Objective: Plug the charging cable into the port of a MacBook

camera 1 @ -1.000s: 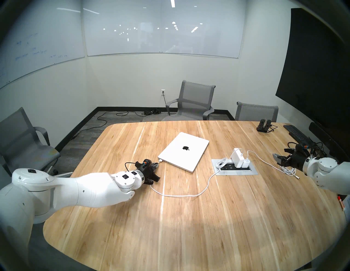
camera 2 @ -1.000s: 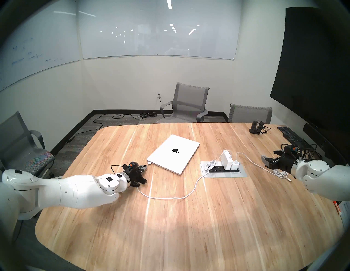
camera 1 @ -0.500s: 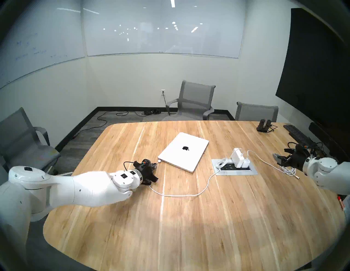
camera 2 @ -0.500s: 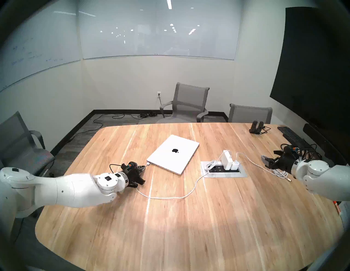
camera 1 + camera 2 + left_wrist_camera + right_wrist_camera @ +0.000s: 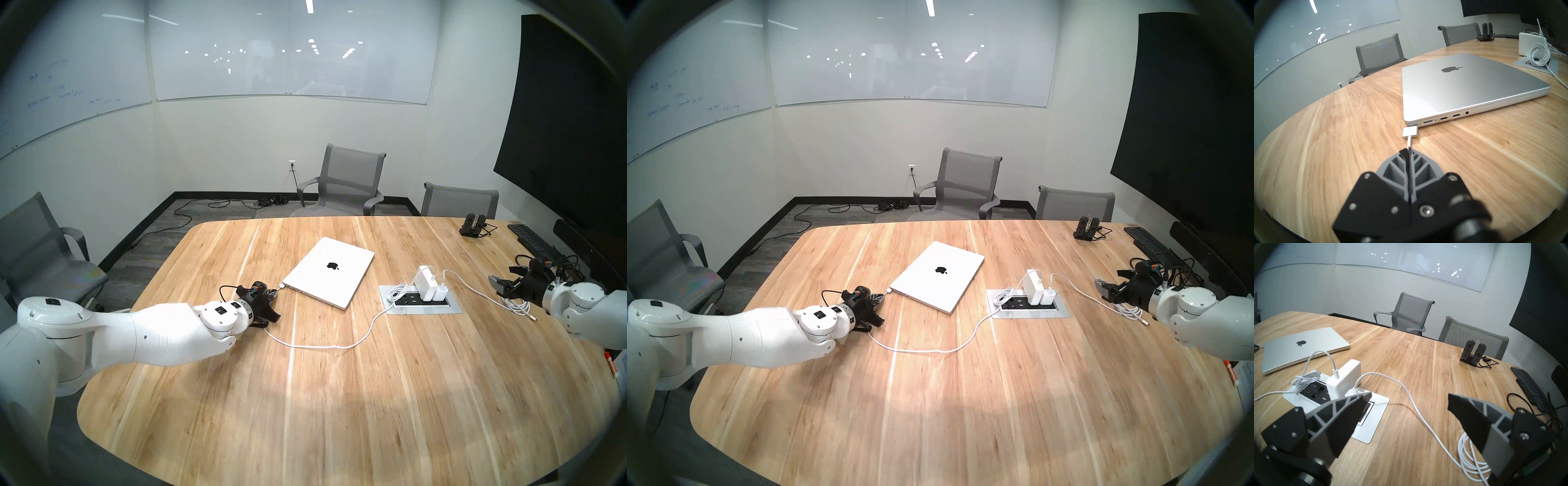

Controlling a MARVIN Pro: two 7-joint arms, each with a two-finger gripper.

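The left claw (image 5: 1408, 151) is clenched on the charging cable (image 5: 1409, 142) just behind its square connector (image 5: 1410, 131), which sits by the MacBook (image 5: 1466, 84) corner, beside the port (image 5: 1428, 122) and not seated. The cable passes hidden beneath the claw. The closed MacBook lies mid-bench (image 5: 339, 390), toward the far edge; bare wood fills the near half. The right claw (image 5: 1409, 405) hangs released above a second coiled white cable (image 5: 1468, 461) near the right edge.
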